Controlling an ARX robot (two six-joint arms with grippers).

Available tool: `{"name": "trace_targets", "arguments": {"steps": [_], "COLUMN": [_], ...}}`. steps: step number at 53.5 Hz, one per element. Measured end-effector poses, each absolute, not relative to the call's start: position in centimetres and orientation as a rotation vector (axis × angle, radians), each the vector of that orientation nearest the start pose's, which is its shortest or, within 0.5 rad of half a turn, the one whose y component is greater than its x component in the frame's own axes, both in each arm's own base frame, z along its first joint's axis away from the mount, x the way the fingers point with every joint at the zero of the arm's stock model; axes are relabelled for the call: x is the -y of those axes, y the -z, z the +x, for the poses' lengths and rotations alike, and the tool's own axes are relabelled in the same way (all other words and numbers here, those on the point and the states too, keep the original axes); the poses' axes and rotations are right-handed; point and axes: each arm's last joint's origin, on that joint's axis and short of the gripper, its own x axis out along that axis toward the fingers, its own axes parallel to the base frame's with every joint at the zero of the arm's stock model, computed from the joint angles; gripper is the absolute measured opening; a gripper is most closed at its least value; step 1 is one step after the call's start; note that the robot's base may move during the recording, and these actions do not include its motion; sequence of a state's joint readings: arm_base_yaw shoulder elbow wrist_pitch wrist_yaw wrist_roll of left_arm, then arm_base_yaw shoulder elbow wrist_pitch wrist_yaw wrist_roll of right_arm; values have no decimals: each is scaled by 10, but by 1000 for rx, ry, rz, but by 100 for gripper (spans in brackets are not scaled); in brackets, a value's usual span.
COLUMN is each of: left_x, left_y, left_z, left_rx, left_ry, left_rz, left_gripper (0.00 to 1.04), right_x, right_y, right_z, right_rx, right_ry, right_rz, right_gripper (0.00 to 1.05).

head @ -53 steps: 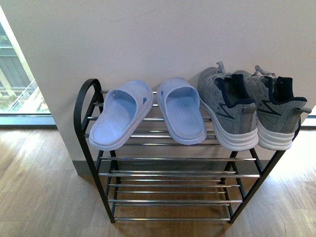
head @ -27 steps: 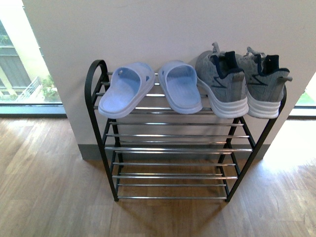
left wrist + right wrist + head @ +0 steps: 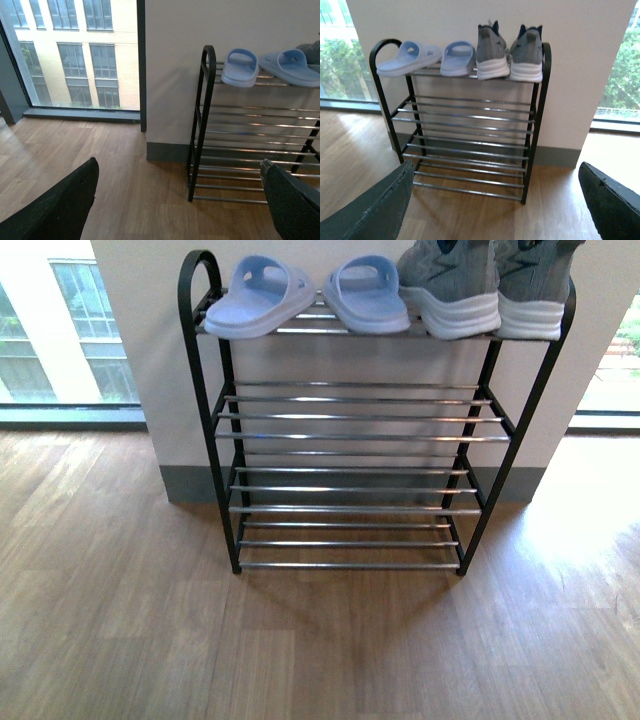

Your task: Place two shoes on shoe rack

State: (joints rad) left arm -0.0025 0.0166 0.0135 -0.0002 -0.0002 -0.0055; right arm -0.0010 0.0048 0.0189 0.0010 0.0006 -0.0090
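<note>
Your two grey sneakers sit side by side on the top shelf of the shoe rack (image 3: pixel 350 420), at its right end, heels toward you. The left sneaker (image 3: pixel 492 50) and the right sneaker (image 3: pixel 526 52) stand upright on their thick white soles, just beside each other – whether they touch, you cannot tell. In the front view only their lower parts show (the frame's upper edge cuts off the tops).

To their left on the same shelf lie two pale blue slippers: the nearer slipper (image 3: pixel 368 292) is just beside the left sneaker, and the far slipper (image 3: pixel 258 295) lies angled near the rack's rounded left corner, its front overhanging the bars. The three lower shelves of silver bars hold nothing.

The rack stands against a white wall (image 3: pixel 140 340) with a grey skirting, on a wood-plank floor (image 3: pixel 120 620). Windows (image 3: pixel 75 55) flank the wall on both sides.

Your left gripper (image 3: pixel 180 210) hangs above the floor, well apart from the rack's left side – its dark fingers (image 3: pixel 60 205) are spread wide, with nothing between them. Your right gripper (image 3: pixel 495 205) faces the rack squarely from a distance, its fingers (image 3: pixel 610 200) likewise parted and empty. Neither arm appears in the front view.
</note>
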Motion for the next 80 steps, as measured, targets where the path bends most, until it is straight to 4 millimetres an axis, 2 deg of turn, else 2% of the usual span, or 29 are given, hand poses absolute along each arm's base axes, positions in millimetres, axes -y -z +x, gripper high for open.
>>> {"name": "trace_targets", "arguments": {"steps": [80], "left_x": [0], "left_y": [-167], "left_z": [98], "left_rx": [-3], "left_ry": [2], "left_rz": [-5], "left_gripper": [95], "right_x": [0], "right_y": [-170], "right_z": [97], "right_rx": [14], "right_ry": [1], "right_rz": [-7], "right_gripper": [95]}}
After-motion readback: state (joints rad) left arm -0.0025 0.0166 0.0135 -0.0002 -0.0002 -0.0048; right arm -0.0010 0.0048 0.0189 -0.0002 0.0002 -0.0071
